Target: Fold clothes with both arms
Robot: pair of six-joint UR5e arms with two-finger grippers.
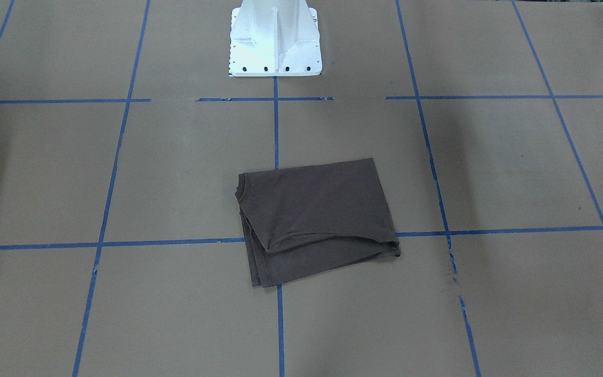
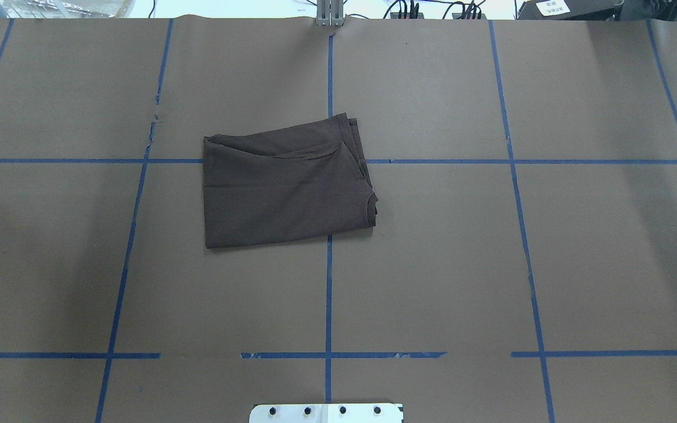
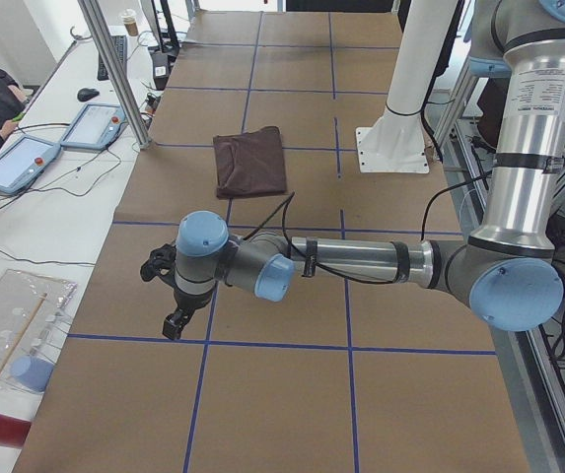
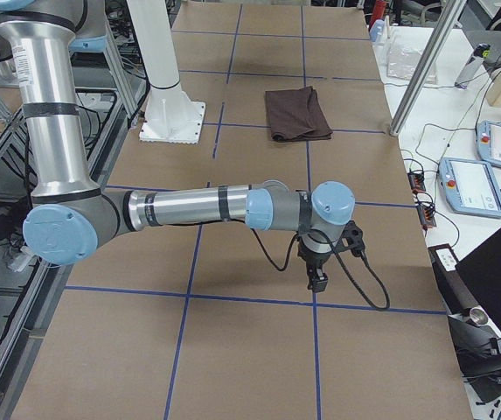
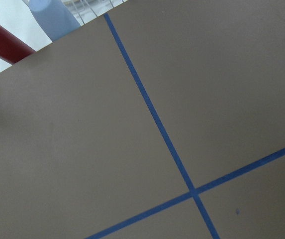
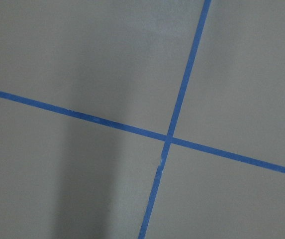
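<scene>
Start at the left pincer (image 3: 172,323), on the tip of the left arm (image 3: 361,261), the near one in the left side view. Points down well above bare brown paper, close to the blue tape (image 3: 262,344). Cannot tell whether released or clenched: seen only from the side, small and dark. Carries no cloth, as far as can be made out. Likewise for the right pincer (image 4: 317,280) on the right arm (image 4: 189,208) in the right side view: aimed down beside a crossing of the tape, apparently with nothing in it, released or clenched impossible to say. In both wrist views, paper and tape, no fingers.

Moving outward, well apart from both pincers: the T-shirt (image 2: 285,194), flat near the middle of the bench (image 2: 491,264), across from the white pedestal (image 1: 275,42). Folded into a compact, roughly rectangular stack, with the collar (image 2: 365,207) curving at one corner and an upper flap lying slanted over the layers beneath.

Looks finished or nearly so, judging by that stack, with both arms out toward the bench ends. At most, calls for squaring the slanted flap: reaching back to the centre and pinching only the thin top layer without dragging the rest. Otherwise, no further move needed.

Not made out: chest lettering and neck labels, tucked inside or too small. Hard to count the layers. No arms at all in the overhead and front views.
</scene>
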